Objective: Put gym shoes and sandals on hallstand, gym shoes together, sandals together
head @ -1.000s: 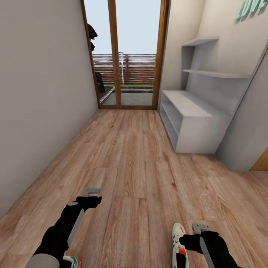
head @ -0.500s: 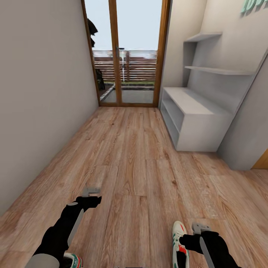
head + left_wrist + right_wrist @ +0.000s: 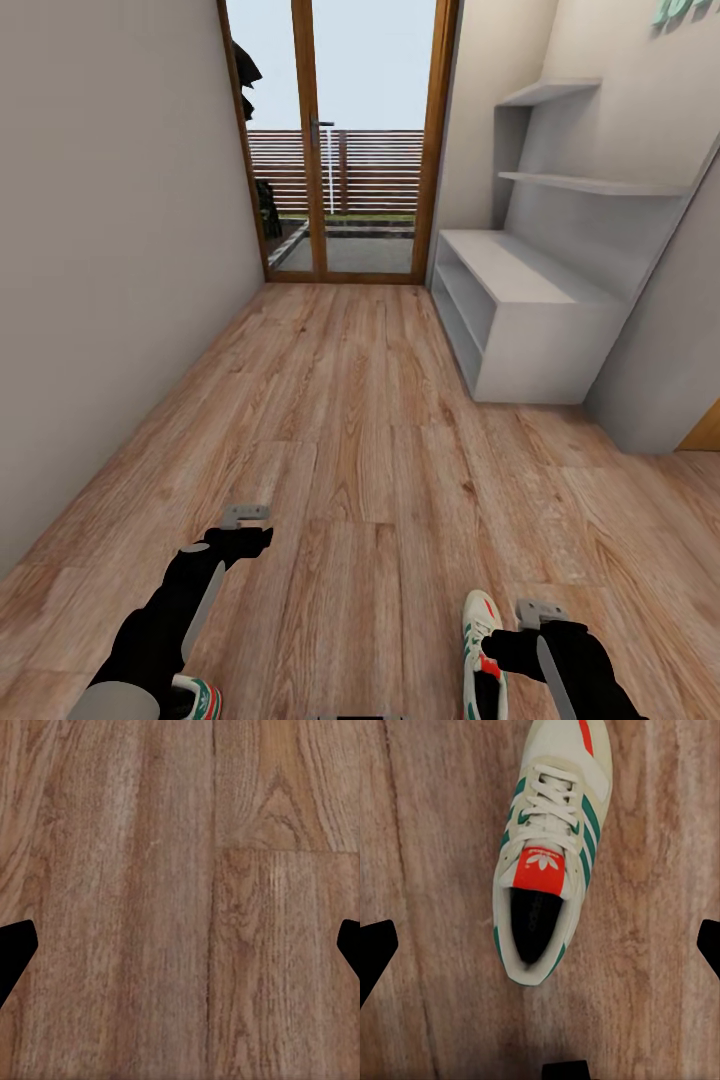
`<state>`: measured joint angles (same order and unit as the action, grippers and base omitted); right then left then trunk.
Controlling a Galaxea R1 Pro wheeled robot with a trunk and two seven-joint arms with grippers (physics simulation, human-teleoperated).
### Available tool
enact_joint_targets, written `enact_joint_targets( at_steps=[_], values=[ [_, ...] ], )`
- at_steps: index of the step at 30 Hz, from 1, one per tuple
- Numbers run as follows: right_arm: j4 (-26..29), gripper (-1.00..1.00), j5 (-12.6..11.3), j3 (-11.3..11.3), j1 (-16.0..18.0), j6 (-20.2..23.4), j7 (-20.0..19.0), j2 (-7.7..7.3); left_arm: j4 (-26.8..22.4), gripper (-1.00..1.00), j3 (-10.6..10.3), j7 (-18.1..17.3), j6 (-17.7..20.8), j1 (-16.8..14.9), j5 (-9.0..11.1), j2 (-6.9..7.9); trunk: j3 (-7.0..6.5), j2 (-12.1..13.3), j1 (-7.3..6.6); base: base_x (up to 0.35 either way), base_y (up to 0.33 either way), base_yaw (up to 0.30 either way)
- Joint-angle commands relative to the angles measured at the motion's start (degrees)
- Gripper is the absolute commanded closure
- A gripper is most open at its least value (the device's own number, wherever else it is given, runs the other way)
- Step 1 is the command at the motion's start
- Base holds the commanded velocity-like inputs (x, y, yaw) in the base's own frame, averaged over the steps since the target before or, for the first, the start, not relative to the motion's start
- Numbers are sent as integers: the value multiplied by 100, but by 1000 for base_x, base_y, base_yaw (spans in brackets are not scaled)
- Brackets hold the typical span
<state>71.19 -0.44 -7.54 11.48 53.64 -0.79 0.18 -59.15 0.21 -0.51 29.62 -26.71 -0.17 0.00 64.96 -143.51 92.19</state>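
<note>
I have the right gripper (image 3: 540, 945) hovering above one sneaker (image 3: 549, 847). Its fingers stand wide apart at the edges of the right wrist view and hold nothing. The shoe lies flat on the wood floor (image 3: 360, 420), sole down, laces up, its mouth open toward the camera.

The left gripper (image 3: 180, 941) is equally wide open and empty over bare planks. A second sneaker (image 3: 195, 700) shows beside the left arm at the lower edge of the head view.

Handling judgement: the shoe should be light, with a soft upper and a firmer sole. I would close across the collar around the mouth, or across the midfoot sidewalls. The laces and tongue would likely give and slip.

The shoe rack (image 3: 520, 310) stands well apart, ahead on the right. Its shelves are bare.
</note>
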Motion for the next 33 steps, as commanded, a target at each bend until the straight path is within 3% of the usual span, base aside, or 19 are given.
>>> enact_joint_targets(
  at_steps=[1, 11, 23, 33],
  values=[
    [0, -100, 0, 0, 1, -1, -2, 0, 0, -100, -1, 0, 0, 2, 0, 0, 0, 0, 0, 0, 0, 0],
    [0, -100, 0, 6, -3, 2, -1, 0, 0, -100, -3, -5, 1, 1, 0, 0, 0, 0, 0, 0, 26, -64],
    [0, -100, 0, 6, -1, -1, -3, 0, 0, -100, -4, -2, 0, 6, 0, 0, 0, 0, 0, 87, 215, -106],
    [0, -100, 0, 4, -2, 3, 0, 0, 0, -100, -4, -2, 0, 8, 0, 0, 0, 0, 0, 38, 60, -6]
  ],
)
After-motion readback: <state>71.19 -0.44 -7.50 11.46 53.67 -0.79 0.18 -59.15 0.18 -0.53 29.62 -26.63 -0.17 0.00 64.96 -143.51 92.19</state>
